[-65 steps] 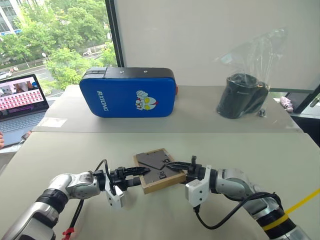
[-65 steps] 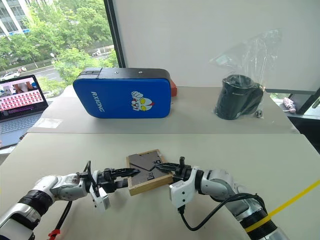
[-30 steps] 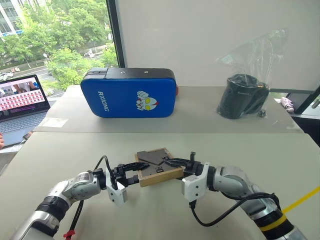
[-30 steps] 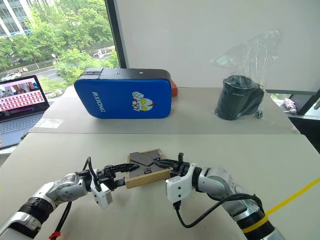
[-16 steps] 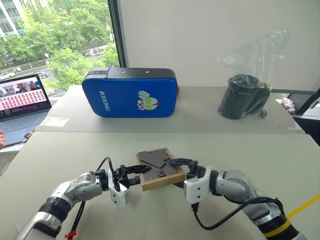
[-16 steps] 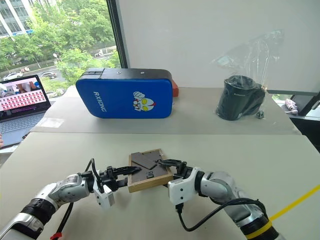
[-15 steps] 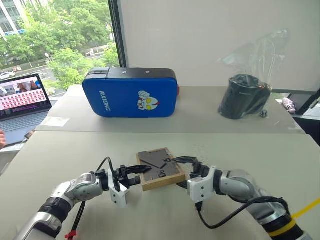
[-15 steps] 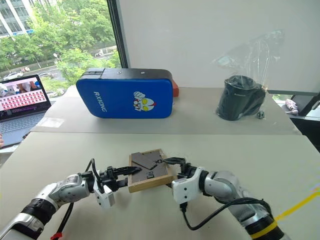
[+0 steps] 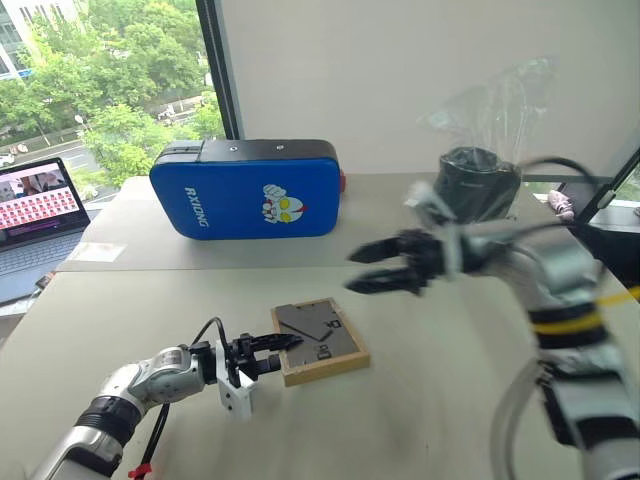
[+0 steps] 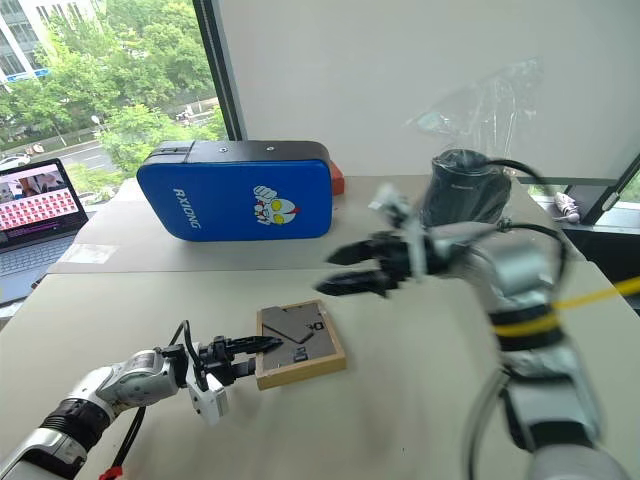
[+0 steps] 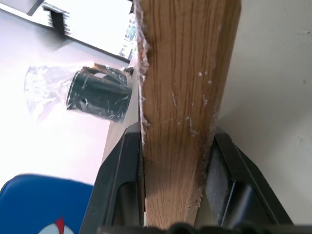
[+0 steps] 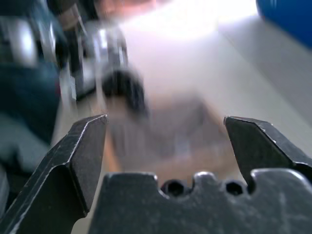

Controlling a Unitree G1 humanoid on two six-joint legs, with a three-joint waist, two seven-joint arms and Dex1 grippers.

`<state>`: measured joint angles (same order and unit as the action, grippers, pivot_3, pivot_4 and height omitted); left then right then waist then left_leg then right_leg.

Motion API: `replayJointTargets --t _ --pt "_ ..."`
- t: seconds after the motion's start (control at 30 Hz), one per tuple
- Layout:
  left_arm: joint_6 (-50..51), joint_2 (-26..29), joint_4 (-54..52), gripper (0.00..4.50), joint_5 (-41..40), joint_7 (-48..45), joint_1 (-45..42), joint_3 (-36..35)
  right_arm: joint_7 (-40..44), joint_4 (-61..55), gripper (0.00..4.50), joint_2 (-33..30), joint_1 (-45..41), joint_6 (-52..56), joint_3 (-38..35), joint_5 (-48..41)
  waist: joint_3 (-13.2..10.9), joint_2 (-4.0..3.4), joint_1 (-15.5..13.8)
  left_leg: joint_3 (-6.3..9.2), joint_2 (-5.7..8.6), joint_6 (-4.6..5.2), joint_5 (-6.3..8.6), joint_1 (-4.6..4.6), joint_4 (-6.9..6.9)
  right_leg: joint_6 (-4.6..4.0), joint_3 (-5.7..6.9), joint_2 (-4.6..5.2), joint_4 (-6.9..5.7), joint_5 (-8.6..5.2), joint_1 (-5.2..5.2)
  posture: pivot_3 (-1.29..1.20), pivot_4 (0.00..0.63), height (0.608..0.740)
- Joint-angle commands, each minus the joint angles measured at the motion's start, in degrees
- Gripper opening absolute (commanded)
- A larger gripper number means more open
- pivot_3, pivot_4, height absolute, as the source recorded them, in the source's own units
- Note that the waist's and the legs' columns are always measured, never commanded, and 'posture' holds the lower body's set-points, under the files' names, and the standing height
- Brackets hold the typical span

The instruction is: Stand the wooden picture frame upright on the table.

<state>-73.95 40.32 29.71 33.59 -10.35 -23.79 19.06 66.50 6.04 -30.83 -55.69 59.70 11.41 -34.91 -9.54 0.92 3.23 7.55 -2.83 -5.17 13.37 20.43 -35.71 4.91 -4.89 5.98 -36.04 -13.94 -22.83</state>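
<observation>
Right claw (image 9: 385, 266) motion-blurred, frame's front hidden

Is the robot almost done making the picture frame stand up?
Not yet. The wooden picture frame lies back-side up on the table. The left hand grips its edge; the right hand hangs open above. Lifting and propping it upright remain.

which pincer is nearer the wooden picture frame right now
Left. The left pincer is shut on the wooden picture frame's near-left edge; the right pincer is open, raised above the table beyond it.
</observation>
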Motion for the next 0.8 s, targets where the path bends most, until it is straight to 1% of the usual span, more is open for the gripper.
replayJointTargets --t 0.03,0.07,0.1,0.2,0.27,0.3,0.37,0.47,0.57,0.67,0.8 --pt "-2.18 0.75 -0.73 1.18 3.27 0.09 1.08 0.57 -1.65 4.98 4.45 2.79 -0.80 2.35 4.48 2.88 0.00 0.00 -1.12 0.04 0.01 0.01 0.01 0.26 -0.09 -0.30 0.02 0.02 0.01 0.18 -0.21 0.00 0.150 0.740" --pt "-2.59 0.86 -0.92 1.18 4.07 0.41 1.20 0.44 -1.81 6.38 4.45 3.91 -0.94 1.81 6.19 4.02 0.01 0.00 -1.36 0.11 0.08 0.01 0.01 0.66 -0.19 -0.32 0.07 0.08 0.01 0.21 -0.50 0.00 0.150 0.740" --pt "-2.96 0.99 -0.94 1.18 4.82 0.76 1.30 0.30 -1.66 7.76 4.45 4.90 -0.84 0.89 8.58 5.59 0.01 0.00 -1.36 0.11 0.15 0.01 0.01 0.87 -0.20 -0.29 0.08 0.16 -0.10 0.27 -0.71 0.00 0.150 0.740" --pt "-3.39 1.10 -0.95 1.18 5.91 1.61 1.41 -0.14 0.36 9.27 4.45 5.48 0.13 -0.89 13.32 8.47 0.01 -0.01 -1.15 0.11 0.24 0.01 0.01 1.19 -0.18 -0.28 0.08 0.23 -0.13 0.28 -1.11 0.00 0.150 0.740" --pt "-3.45 1.11 -0.97 1.18 6.26 2.02 1.45 -0.38 1.75 8.44 4.45 5.29 0.98 -0.87 14.68 8.88 0.02 -0.04 -0.96 0.11 0.25 -0.03 -0.02 1.46 -0.19 -0.28 0.08 0.23 -0.12 0.28 -1.42 0.00 0.150 0.740" --pt "-3.46 1.11 -1.06 1.18 6.53 2.23 1.52 -0.49 2.36 7.72 4.45 5.32 1.38 -0.45 14.90 8.59 0.02 -0.05 -0.87 0.12 0.24 -0.03 -0.02 1.40 -0.19 -0.29 0.08 0.23 -0.13 0.28 -1.39 0.00 0.150 0.740" --pt "-3.42 1.10 -1.29 1.18 6.94 2.57 1.72 -0.64 3.24 6.32 4.45 5.93 2.04 1.36 14.41 7.35 0.02 -0.04 -0.72 0.12 0.24 -0.03 -0.02 1.34 -0.18 -0.30 0.08 0.23 -0.18 0.28 -1.34 0.00 0.150 0.740" --pt "-3.25 1.05 -1.67 1.18 7.23 2.82 2.09 -0.67 4.14 0.84 4.45 6.66 3.77 4.21 13.46 4.50 0.02 -0.05 -0.63 0.12 0.24 -0.03 -0.02 1.22 -0.19 -0.31 0.08 0.23 -0.25 0.29 -1.25 0.00 0.150 0.740" --pt "-3.12 1.05 -1.91 1.18 6.99 2.82 2.34 -0.65 3.81 -3.22 4.45 7.57 4.13 7.78 8.99 -0.19 0.02 -0.04 -0.60 0.13 0.24 -0.03 -0.02 1.21 -0.19 -0.31 0.08 0.23 -0.26 0.29 -1.26 0.00 0.150 0.740" --pt "-3.02 1.02 -1.85 1.18 6.64 2.69 2.43 -0.44 1.52 -4.20 4.45 8.04 3.27 9.59 3.63 -2.55 0.02 -0.04 -0.66 0.13 0.24 -0.06 -0.04 1.28 -0.23 -0.32 0.08 0.23 -0.27 0.30 -1.30 0.00 0.150 0.740" --pt "-2.86 1.01 -1.87 1.18 6.49 2.69 2.41 -0.15 0.47 -5.55 4.45 6.58 3.89 10.06 1.46 -3.56 0.02 -0.05 -0.62 0.14 0.24 -0.06 -0.04 1.30 -0.23 -0.33 0.09 0.23 -0.28 0.30 -1.33 0.00 0.150 0.740"
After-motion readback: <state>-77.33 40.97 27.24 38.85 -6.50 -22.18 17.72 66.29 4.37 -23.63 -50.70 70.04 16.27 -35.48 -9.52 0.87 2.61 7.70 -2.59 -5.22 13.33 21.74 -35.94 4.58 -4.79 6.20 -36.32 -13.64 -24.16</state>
